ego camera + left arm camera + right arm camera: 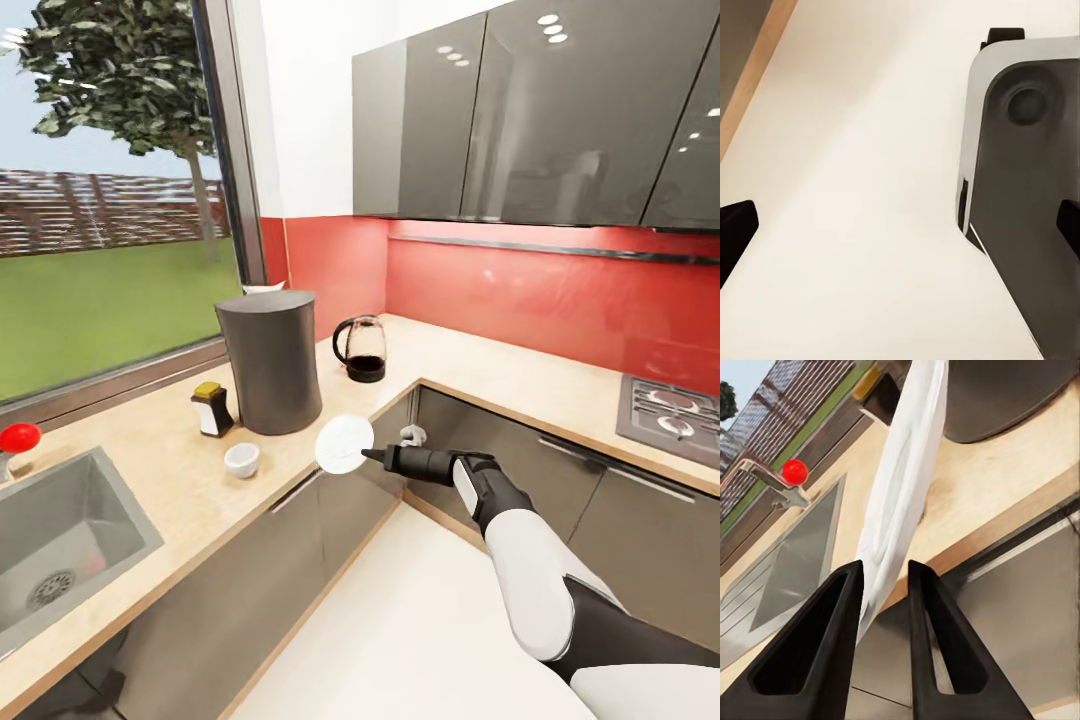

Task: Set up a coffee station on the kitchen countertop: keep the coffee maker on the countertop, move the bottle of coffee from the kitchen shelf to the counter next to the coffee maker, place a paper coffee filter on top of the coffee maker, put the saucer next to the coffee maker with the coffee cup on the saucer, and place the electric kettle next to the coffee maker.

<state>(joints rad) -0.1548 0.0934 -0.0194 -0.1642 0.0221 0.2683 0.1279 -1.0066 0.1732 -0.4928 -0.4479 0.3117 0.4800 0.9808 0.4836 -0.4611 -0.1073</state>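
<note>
The coffee maker [268, 362] stands on the countertop [180, 480] near the window, with a sliver of white at the back of its flat top. The bottle of coffee [211, 408] sits just left of it and the coffee cup [241, 459] stands in front. The electric kettle [362, 348] is in the counter's corner to the right. My right gripper [368, 455] is shut on the saucer [344, 444], held on edge above the counter's front edge. In the right wrist view the saucer [907, 457] rises from between the fingers [832, 622]. My left gripper [900, 225] is open over pale floor.
A steel sink [60, 540] with a red-knobbed tap [18, 438] lies at the left. A gas hob [670, 410] is set in the right run of counter. Grey wall cabinets [540, 110] hang above the red backsplash. The robot's grey base [1020, 195] is beside the left gripper.
</note>
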